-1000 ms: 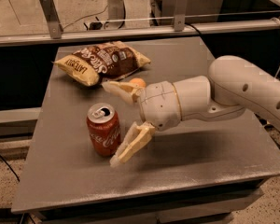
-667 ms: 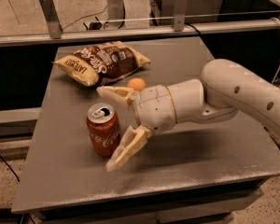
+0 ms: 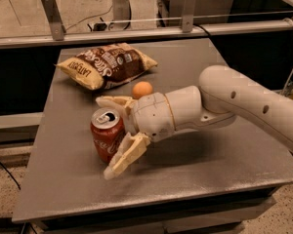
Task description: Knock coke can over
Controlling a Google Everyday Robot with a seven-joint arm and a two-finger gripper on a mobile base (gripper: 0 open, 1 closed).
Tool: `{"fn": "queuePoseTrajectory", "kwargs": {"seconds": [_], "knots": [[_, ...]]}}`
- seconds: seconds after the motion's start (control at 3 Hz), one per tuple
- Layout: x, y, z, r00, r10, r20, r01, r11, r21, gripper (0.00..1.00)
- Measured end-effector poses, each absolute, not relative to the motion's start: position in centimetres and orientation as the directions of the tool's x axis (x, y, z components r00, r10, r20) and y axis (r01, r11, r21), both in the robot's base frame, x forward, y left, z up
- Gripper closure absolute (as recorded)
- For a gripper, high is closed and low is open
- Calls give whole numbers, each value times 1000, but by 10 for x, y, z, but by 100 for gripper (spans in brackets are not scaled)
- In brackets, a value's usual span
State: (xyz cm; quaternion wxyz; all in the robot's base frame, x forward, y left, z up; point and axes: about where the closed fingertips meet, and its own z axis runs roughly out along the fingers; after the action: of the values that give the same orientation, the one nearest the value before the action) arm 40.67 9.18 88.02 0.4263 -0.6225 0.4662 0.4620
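The coke can, red with white script and a silver top with a pull tab, stands upright on the grey table, left of centre. My gripper reaches in from the right and is open around the can. One finger lies behind the can. The other finger lies in front of it and touches or nearly touches its right side.
A yellow-brown chip bag lies at the back left of the table. A round orange fruit sits just behind my wrist. A metal rail and glass barrier run along the table's far edge. The table's front edge is well clear of the can.
My gripper has moved left, so its fingers now straddle the can more fully. The orange fruit has come more fully into view behind the wrist. The can still stands upright.
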Motion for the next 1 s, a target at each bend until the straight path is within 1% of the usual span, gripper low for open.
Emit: {"fn": "queuePoseTrajectory", "kwargs": {"seconds": [0.33, 1.0], "knots": [[410, 93, 878, 117, -156, -981, -976, -200, -85, 17], [410, 84, 880, 123, -115, -986, -977, -188, -100, 64]]}}
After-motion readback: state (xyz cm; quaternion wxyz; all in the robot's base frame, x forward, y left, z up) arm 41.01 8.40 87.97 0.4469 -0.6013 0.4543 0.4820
